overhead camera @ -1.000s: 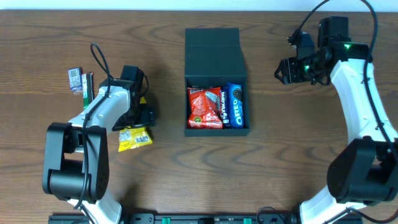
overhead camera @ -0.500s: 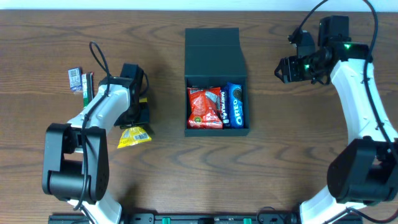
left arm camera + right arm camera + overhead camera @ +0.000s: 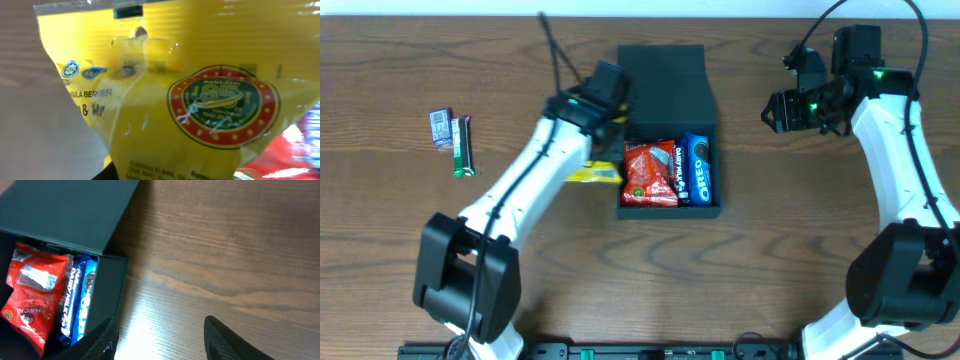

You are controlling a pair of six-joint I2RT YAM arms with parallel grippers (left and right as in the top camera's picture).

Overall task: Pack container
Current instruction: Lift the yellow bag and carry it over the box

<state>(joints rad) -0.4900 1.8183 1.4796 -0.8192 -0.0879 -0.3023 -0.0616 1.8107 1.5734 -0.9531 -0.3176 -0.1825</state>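
Observation:
The container is a dark box with its flap lid laid open toward the back. Inside lie a red packet, a purple chocolate bar and a blue Oreo pack. My left gripper is shut on a yellow snack packet, which hangs just outside the container's left wall. That yellow packet fills the left wrist view and hides the jaws. My right gripper stands open over bare table right of the container, nothing between its fingertips.
Two small packets lie at the far left of the table, a blue-white one and a green one. The right wrist view shows the container's right wall close beside the left finger, with wood to the right.
My left gripper closed on the yellow packet at the left of the table, lifted it and carried it right to the container's left side. The right arm stayed still.

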